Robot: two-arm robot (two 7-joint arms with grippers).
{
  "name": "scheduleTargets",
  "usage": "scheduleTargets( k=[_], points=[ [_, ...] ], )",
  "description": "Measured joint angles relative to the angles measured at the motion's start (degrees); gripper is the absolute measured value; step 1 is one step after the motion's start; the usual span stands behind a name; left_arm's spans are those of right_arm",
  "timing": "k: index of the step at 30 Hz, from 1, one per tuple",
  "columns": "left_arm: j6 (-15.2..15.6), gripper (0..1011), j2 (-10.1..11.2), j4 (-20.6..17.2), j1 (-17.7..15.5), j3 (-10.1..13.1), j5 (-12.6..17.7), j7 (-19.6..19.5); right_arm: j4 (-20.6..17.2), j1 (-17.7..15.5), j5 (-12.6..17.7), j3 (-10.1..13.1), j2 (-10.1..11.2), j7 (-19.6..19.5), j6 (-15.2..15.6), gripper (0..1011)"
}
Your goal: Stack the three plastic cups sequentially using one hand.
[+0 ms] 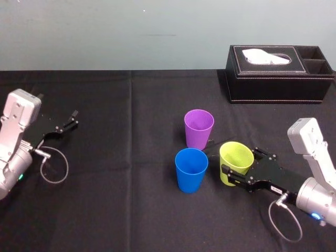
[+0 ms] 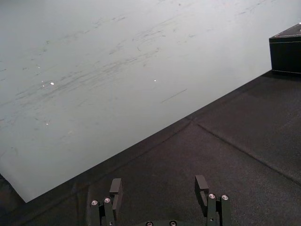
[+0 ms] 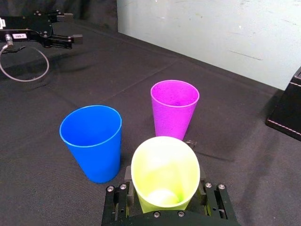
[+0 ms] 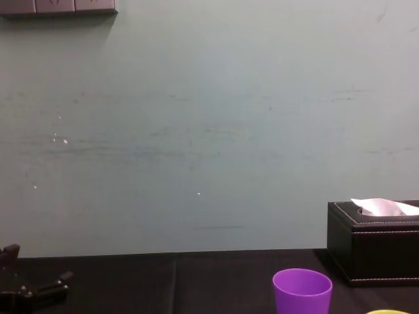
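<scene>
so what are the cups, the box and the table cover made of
Purple cup, blue cup and yellow-green cup in the jaws of the right gripper: likely thin plastic, smooth walls, even colour. Tissue box: looks like black leather or imitation, pale stitching along the edges. Table cover: black woven cloth, matte, creased. Left gripper idle, far left.

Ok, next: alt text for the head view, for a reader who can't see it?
The right gripper holds the yellow-green cup just right of the upright blue cup, with the purple cup standing behind them on a black table. The left gripper rests open at the far left, and a tissue box sits at the back right.
</scene>
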Motion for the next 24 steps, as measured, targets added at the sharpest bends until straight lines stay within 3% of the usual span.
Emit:
scheduleTargets(
  k=[13, 24],
  points=[
    [0.00, 1011, 0.00, 0.00, 0.00, 0.00, 0.00, 0.00, -0.76, -0.48, 0.03, 0.65, 0.24, -0.11, 0.00, 735],
    [0.00, 1011, 0.00, 0.00, 0.00, 0.00, 0.00, 0.00, -7.66, -3.32, 2.58, 5.48, 2.40, -0.91, 2.00, 735]
  ],
)
